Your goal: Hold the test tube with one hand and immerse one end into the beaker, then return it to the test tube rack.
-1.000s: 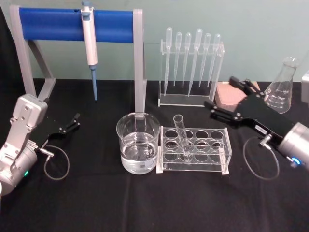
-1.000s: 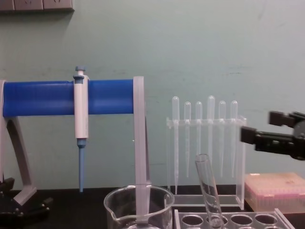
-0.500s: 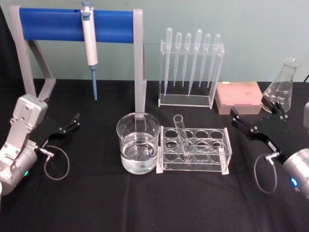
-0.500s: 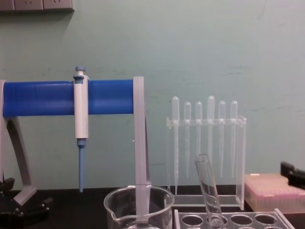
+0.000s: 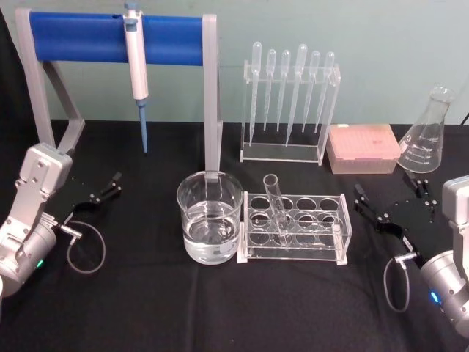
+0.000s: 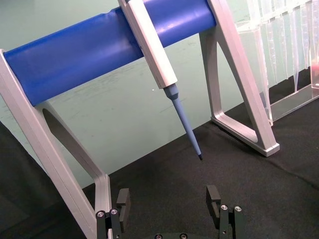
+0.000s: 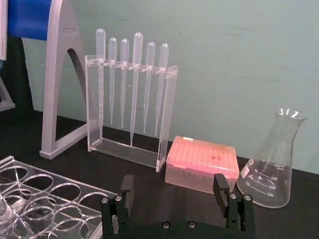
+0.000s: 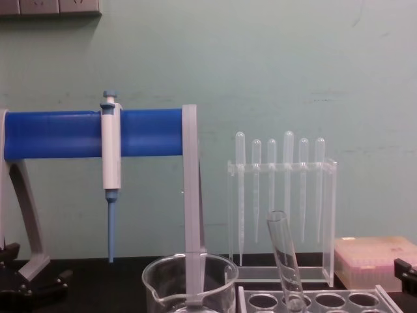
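The test tube (image 5: 275,207) (image 8: 284,259) leans in a hole of the clear rack (image 5: 331,242), with nothing holding it. Just to the rack's left stands the beaker (image 5: 209,218) (image 8: 189,282), part full of clear liquid. My right gripper (image 5: 389,189) (image 7: 174,185) is low over the table to the right of the rack, open and empty, well apart from the tube. At the far left my left gripper (image 5: 95,183) (image 6: 168,198) rests, open and empty, beside the blue stand.
A blue-barred stand (image 5: 113,37) with a hanging pipettor (image 5: 135,62) is at the back left. Behind the tube rack is a rack of plastic pipettes (image 5: 289,103). A pink tip box (image 5: 363,148) and a conical flask (image 5: 429,136) stand at the back right.
My right gripper has drawn back from above the pink box, down and to the right, to low over the table. The tube, the beaker and the left arm have not moved.
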`<action>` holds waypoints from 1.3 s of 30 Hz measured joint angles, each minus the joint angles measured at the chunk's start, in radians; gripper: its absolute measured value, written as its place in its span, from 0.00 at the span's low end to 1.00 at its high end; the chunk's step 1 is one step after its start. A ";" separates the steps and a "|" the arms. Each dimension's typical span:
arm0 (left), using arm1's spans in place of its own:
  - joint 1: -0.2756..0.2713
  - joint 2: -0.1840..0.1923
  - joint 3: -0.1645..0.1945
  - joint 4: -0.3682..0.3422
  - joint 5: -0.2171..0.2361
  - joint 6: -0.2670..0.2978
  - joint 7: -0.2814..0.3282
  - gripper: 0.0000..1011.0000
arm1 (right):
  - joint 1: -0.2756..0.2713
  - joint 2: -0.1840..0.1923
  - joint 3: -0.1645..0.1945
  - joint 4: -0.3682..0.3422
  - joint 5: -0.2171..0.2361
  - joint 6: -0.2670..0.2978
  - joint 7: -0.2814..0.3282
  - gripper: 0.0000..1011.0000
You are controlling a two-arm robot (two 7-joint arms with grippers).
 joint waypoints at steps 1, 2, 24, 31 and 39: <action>0.000 0.000 0.000 0.000 0.000 0.000 0.000 0.99 | -0.004 -0.001 0.002 -0.003 -0.008 -0.002 0.000 0.99; 0.000 0.000 0.000 0.000 0.000 0.000 0.000 0.99 | -0.005 -0.001 0.003 -0.005 -0.012 -0.003 0.000 0.99; 0.000 0.000 0.000 0.000 0.000 0.000 0.000 0.99 | -0.003 -0.002 0.001 -0.003 -0.007 -0.004 -0.002 0.99; 0.000 0.000 0.000 0.000 0.000 0.000 0.000 0.99 | -0.002 -0.002 0.001 -0.002 -0.006 -0.003 -0.002 0.99; 0.000 0.000 0.000 0.000 0.000 0.000 0.000 0.99 | -0.002 -0.002 0.001 -0.002 -0.006 -0.003 -0.002 0.99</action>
